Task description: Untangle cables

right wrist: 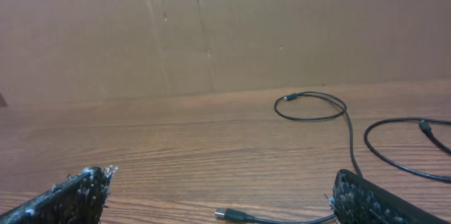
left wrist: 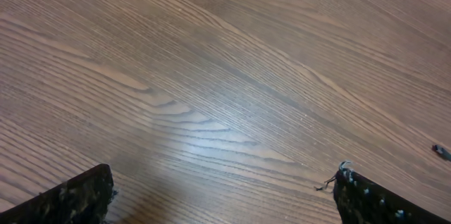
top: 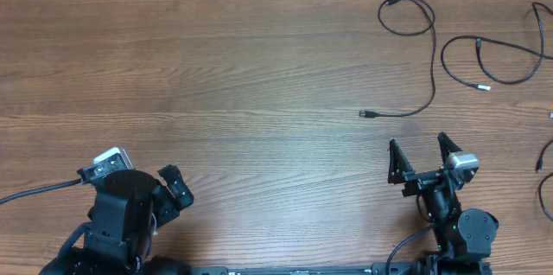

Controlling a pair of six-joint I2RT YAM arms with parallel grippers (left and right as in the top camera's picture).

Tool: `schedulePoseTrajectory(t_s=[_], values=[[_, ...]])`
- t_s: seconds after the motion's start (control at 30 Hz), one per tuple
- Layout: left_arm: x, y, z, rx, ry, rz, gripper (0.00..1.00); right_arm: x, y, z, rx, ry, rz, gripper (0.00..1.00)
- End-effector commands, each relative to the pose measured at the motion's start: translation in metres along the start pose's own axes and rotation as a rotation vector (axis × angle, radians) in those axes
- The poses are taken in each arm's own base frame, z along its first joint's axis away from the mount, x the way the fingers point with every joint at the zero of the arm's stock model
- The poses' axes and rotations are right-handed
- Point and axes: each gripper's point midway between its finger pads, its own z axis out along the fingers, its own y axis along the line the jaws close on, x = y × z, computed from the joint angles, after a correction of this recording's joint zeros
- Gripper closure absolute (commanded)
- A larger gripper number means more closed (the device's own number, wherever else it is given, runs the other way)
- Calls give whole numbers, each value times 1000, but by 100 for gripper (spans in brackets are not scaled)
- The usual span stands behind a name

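Thin black cables lie apart at the table's far right. One cable [top: 432,59] runs from a loop at the back down to a plug [top: 367,114]. A second cable [top: 484,57] curls beside it and ends in a silvery tip [top: 485,87]. My right gripper [top: 418,143] stands open just short of that plug, holding nothing. In the right wrist view the plug [right wrist: 229,215] lies between and ahead of my open right gripper [right wrist: 220,176], with the loop [right wrist: 313,108] beyond. My left gripper [top: 175,184] is open at the near left, far from the cables; my left gripper [left wrist: 224,171] frames bare wood.
More black cable pieces [top: 543,167] lie at the right edge of the table. A brown cardboard wall [right wrist: 211,34] stands along the table's back edge. A small dark plug end [left wrist: 442,152] shows at the far right of the left wrist view.
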Motion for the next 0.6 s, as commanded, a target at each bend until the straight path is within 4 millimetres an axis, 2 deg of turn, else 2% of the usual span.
schedulePoseTrajectory(t_s=[0.0, 0.1, 0.2, 0.23, 0.57], values=[[1, 0, 1, -1, 2, -11, 0, 2, -1, 0, 4, -4, 2, 0], [1, 0, 1, -1, 2, -11, 0, 2, -8, 0, 44, -6, -3, 0], [1, 0, 1, -1, 2, -11, 1, 2, -36, -3, 215, -15, 12, 0], [1, 0, 1, -1, 2, -11, 0, 2, -39, -4, 236, -19, 27, 0], [1, 0, 1, -1, 2, -11, 1, 2, -37, -4, 229, -18, 23, 0]])
